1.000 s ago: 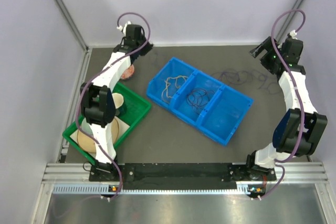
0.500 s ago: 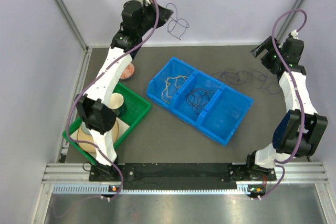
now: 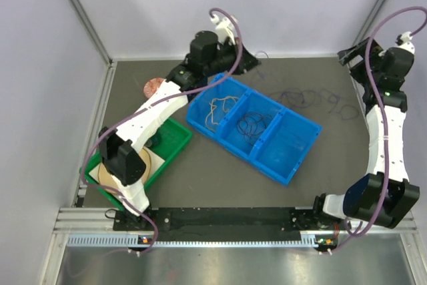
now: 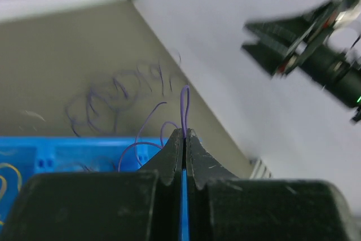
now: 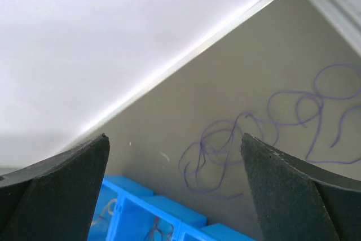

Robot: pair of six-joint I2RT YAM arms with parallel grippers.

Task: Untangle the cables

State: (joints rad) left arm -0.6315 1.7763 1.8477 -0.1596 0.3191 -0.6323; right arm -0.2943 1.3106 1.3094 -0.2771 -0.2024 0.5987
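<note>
My left gripper (image 3: 252, 60) hangs over the far edge of the blue bin (image 3: 293, 165), shut on a thin purple cable (image 4: 184, 103) that loops out past its tips (image 4: 184, 132). More purple cable (image 3: 313, 100) lies tangled on the dark table behind the bin; it also shows in the right wrist view (image 5: 225, 145) and the left wrist view (image 4: 113, 97). The bin's left compartment holds a tan cable (image 3: 220, 108), the middle one a dark cable (image 3: 252, 125). My right gripper (image 3: 352, 53) is raised at the far right, open and empty (image 5: 175, 145).
A green tray (image 3: 175, 146) with a cup and a round plate stands at the left, under the left arm. A small reddish disc (image 3: 155, 85) lies on the table behind it. Grey walls close the back and both sides.
My left gripper has swung from the back left up and right to the bin's far edge, carrying the purple cable. My right gripper has lifted and moved right.
</note>
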